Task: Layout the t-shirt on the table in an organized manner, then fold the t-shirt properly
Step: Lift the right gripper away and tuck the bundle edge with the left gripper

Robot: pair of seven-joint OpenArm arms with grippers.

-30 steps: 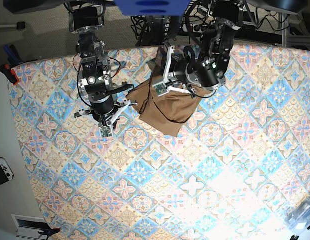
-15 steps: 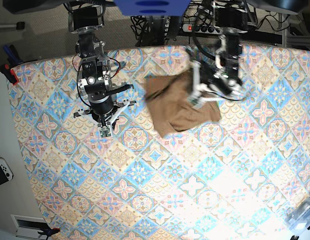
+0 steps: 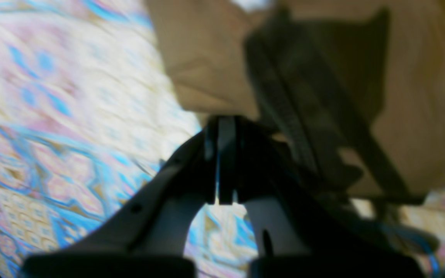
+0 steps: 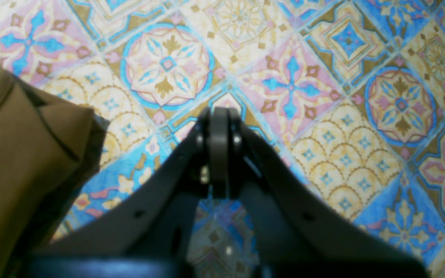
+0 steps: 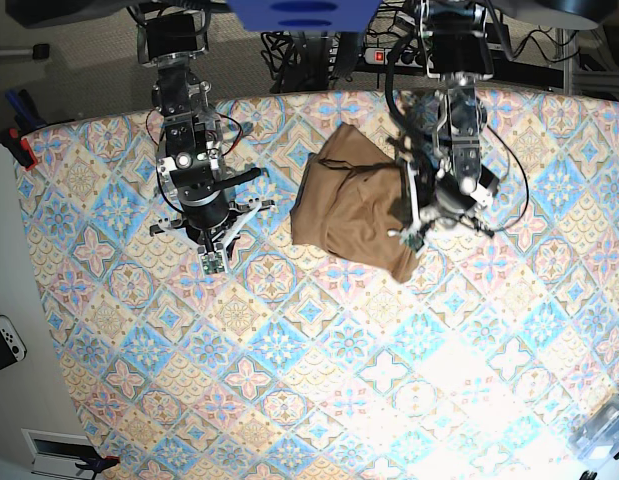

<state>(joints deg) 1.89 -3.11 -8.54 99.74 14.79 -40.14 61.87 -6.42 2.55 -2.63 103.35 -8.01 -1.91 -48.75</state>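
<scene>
Pastel tile-patterned cloth covers the desk (image 5: 289, 380). Over its left part hangs the right gripper (image 5: 211, 262), jaws closed and empty. Beside it, near the far edge, lies the bunched t-shirt (image 5: 354, 210); at its right side the left gripper (image 5: 409, 235), jaws closed.

Grey carpeted floor (image 5: 84, 60) runs along the far side, with tangled black cables (image 5: 294, 45) and a power strip (image 5: 389, 57). Strong glare washes the near right corner.

A robotics lab: power strip (image 5: 393, 57), tangled cables (image 5: 289, 45) behind the table (image 5: 319, 400).
</scene>
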